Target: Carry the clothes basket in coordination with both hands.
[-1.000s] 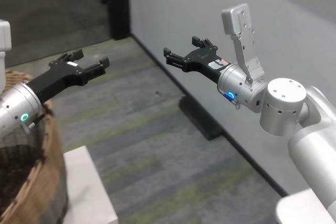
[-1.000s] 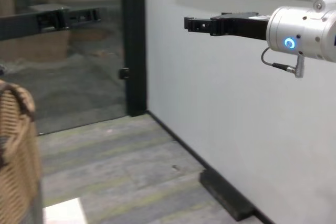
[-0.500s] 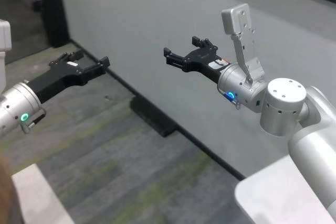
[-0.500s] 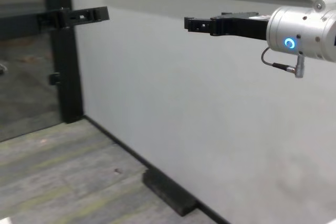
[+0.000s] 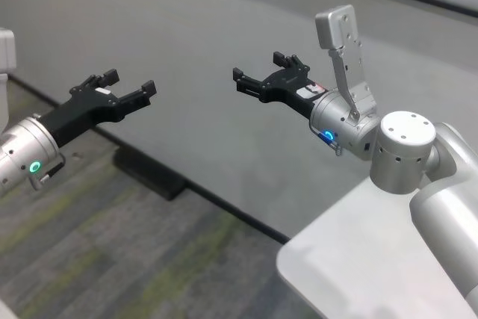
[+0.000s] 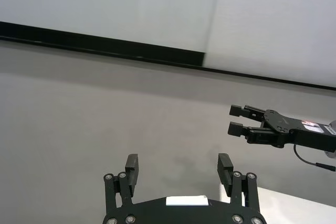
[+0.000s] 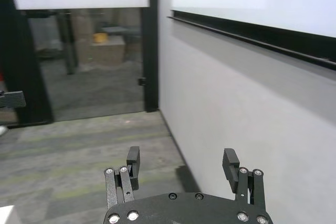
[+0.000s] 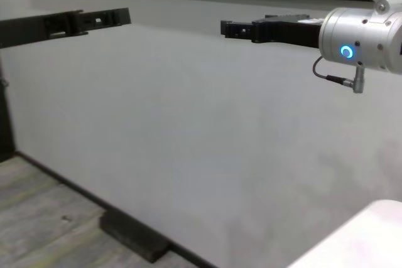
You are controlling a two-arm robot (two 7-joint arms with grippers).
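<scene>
**Basket out of sight; both grippers empty and raised**

Finding 1 – The clothes basket. It does not appear in any of the four views of this moment. Its whereabouts cannot be stated, and neither can whether it has been carried and set down or has yet to be picked up.

Finding 2 – Left gripper (image 5: 122,89). Held up in the air at about 9 o'clock in the head view, pointing toward the grey wall (image 5: 224,57). Its own wrist camera shows the two fingers standing well apart with only wall between them. Nothing is held.

Finding 3 – Right gripper (image 5: 265,75). Raised at about 1 o'clock from the head view's centre, level with the left one and well apart from it. Its wrist camera shows the fingers spread, with carpeted floor (image 7: 79,166) and wall beyond. Nothing is held.

Finding 4 – Surroundings. A dark block (image 5: 148,173) lies on the floor against the wall's base at about 8 o'clock in the head view. The rounded corner of a white table (image 5: 351,259) sits at 5 o'clock, beneath the right arm; nothing is seen resting on the part in view.

Assessment. Neither handle is engaged. In my judgement, no carrying is under way. If a carry remains to be done, all of it is left: bringing the basket into view, taking a handle in each gripper, and lifting together.
</scene>
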